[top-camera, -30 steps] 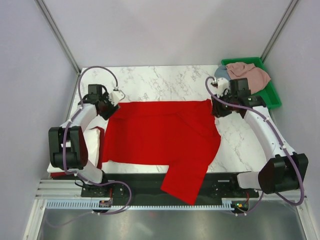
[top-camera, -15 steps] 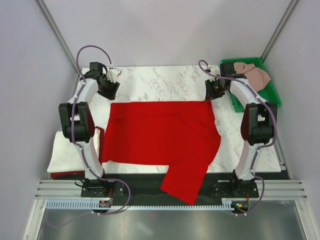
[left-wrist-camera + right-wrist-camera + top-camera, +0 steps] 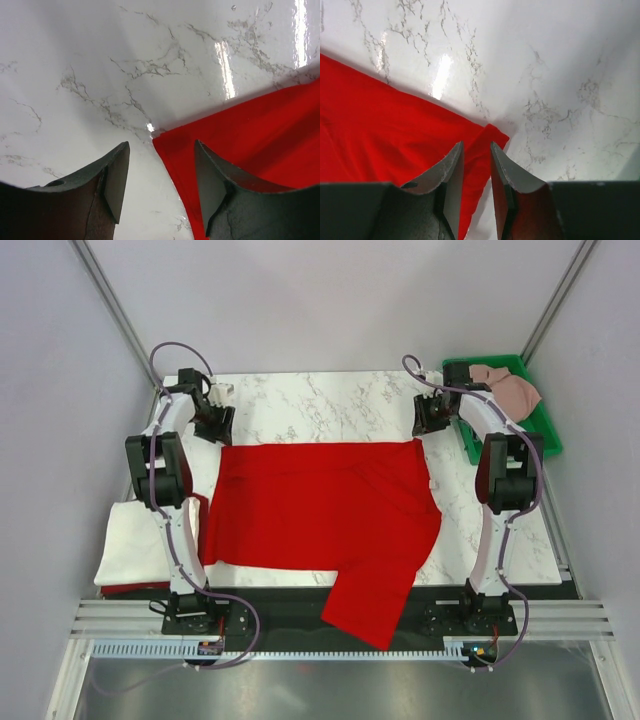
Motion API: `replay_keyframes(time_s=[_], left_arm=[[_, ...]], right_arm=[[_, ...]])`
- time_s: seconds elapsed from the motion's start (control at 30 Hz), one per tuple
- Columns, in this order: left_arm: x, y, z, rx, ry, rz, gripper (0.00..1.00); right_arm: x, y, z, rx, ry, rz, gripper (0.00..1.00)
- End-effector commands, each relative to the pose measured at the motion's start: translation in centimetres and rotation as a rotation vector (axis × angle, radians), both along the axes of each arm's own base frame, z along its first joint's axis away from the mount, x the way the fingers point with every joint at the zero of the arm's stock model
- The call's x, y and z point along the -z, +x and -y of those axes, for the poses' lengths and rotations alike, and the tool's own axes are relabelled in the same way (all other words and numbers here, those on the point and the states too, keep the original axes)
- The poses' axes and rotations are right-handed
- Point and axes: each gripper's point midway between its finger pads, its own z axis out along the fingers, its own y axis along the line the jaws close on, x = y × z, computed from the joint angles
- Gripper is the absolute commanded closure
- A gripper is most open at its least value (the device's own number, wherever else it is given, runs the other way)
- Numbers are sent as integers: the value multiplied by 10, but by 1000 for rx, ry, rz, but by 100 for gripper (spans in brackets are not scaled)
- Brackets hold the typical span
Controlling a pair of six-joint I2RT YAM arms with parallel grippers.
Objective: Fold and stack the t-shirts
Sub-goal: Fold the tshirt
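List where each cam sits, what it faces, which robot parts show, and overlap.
Top external: fixed above and behind the bases, looking down at table, red t-shirt, left arm, right arm.
Left wrist: on that arm, looking down past the open left end effector at the shirt's far-left corner.
Right wrist: likewise past the right end effector at the far-right corner.
Shared: both wrist views show the red t-shirt's far edge, also seen from above.

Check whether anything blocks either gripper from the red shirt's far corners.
Nothing visible does. The left gripper hangs open over the red t-shirt's far-left corner, the right gripper over its far-right corner; only bare marble table lies around them.
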Motion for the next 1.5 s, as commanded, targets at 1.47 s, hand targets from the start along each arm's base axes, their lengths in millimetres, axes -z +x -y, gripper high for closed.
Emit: replay_keyframes(time_s=[1.47], left_arm=[[32, -19, 9, -9, -52, -123, 52]], right_arm=[[67, -15, -3, -59, 186, -195, 74]])
